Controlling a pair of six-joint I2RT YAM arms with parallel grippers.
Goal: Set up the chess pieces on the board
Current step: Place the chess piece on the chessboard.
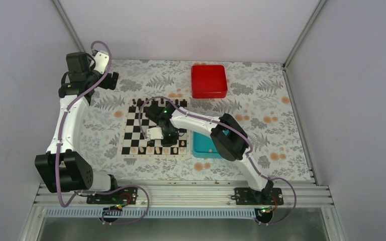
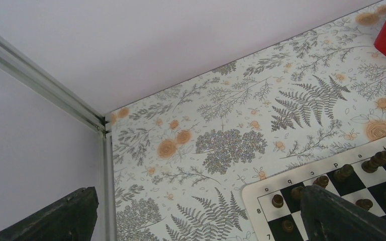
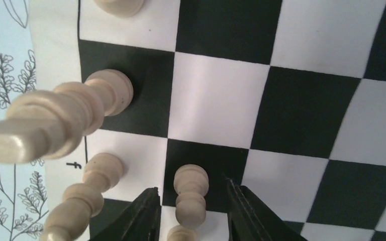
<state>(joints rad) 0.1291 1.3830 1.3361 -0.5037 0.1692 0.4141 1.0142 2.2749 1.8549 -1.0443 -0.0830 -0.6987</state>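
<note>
On the near side of the board [image 1: 133, 125], the right claw [image 3: 191, 188] hangs low with its fingers [image 3: 140, 221] a little apart around one pale pawn [image 3: 191, 206], not touching it, so it holds nothing. A finger could bump that pawn or the other pale chess pieces [image 3: 55, 123] crowded close beside it, and these thin things would tip over. The teal tray [image 1: 203, 148] sits just right of the board, dark chessmen [image 2: 343, 172] line the far row, the red box [image 1: 209, 81] lies farther back, and the left claw [image 2: 199, 193] is wide open and empty at the far left.
</note>
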